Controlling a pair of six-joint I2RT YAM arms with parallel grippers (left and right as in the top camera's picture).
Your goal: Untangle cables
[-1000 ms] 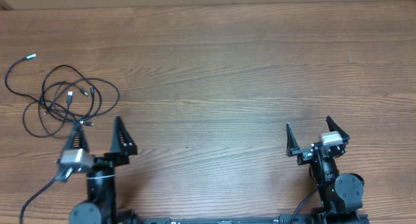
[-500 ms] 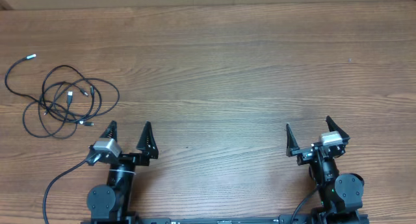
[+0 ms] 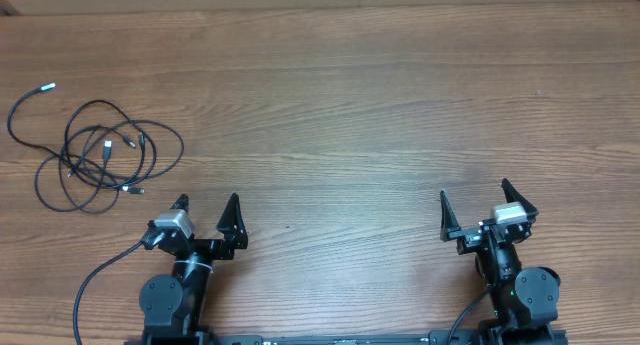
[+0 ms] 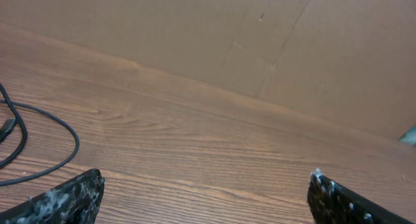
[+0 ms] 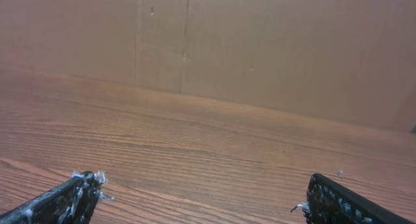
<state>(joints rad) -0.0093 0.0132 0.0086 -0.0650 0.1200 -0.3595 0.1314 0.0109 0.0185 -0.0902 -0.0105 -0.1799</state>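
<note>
The cables (image 3: 100,157) are thin black cords lying in a loose tangle of loops at the table's left side, with a silver-white plug end (image 3: 47,87) trailing up and left. One loop of the cables (image 4: 45,123) shows at the left edge of the left wrist view. My left gripper (image 3: 207,201) is open, held above the table, right of and below the tangle, with nothing between its fingers. My right gripper (image 3: 474,187) is open over bare wood at the lower right, far from the cords.
A brown cardboard wall (image 4: 195,29) stands along the table's far edge. A thin black cable runs from each gripper back to the near edge.
My left gripper has swung away from the tangle, moving right and turning to face forward. The cables lie as before. The right arm has not moved.
</note>
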